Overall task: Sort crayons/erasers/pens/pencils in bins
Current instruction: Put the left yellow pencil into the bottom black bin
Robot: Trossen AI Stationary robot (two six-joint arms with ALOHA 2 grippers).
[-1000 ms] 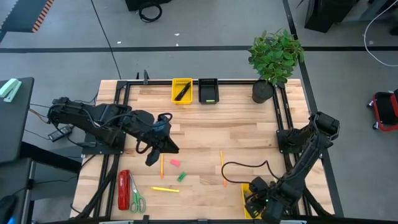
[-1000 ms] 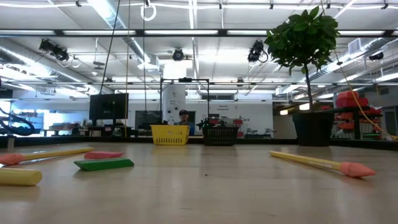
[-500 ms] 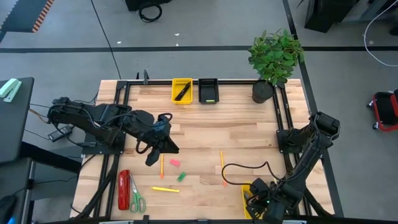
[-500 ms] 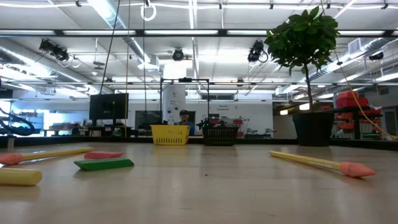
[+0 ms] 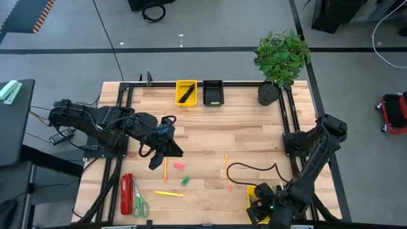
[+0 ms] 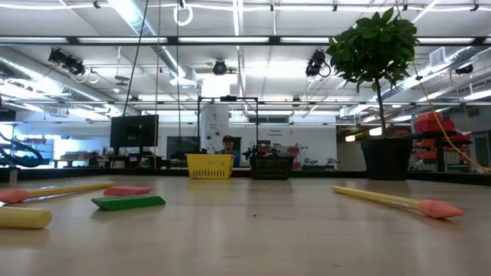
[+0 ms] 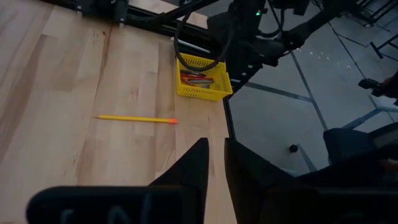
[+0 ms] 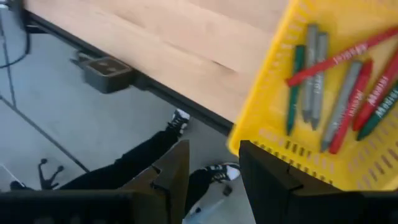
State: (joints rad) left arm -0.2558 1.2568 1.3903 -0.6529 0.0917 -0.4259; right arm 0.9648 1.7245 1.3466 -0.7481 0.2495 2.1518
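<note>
Right gripper (image 5: 259,210) slightly shifted; red/grey/green crayons (image 8: 339,93) binned.

My workspace is a light wooden table (image 5: 241,137) bordered by a black metal frame (image 5: 289,111). At the 1 o'clock corner of my table stands a potted plant (image 5: 281,58) in a dark pot (image 5: 268,94), upright. At the 7 o'clock corner lie a red stapler (image 5: 126,193) and green-handled scissors (image 5: 138,201), side by side and touching or nearly so, the scissors on the 3 o'clock side of the stapler. A black cable (image 5: 245,168) loops across the tabletop near 5 o'clock. Beyond the table's far edge, a person (image 6: 227,145) and a dark monitor (image 6: 133,131) show in the room. Below the near table edge I see a person's legs and shoes (image 8: 180,121) on the grey floor.
</note>
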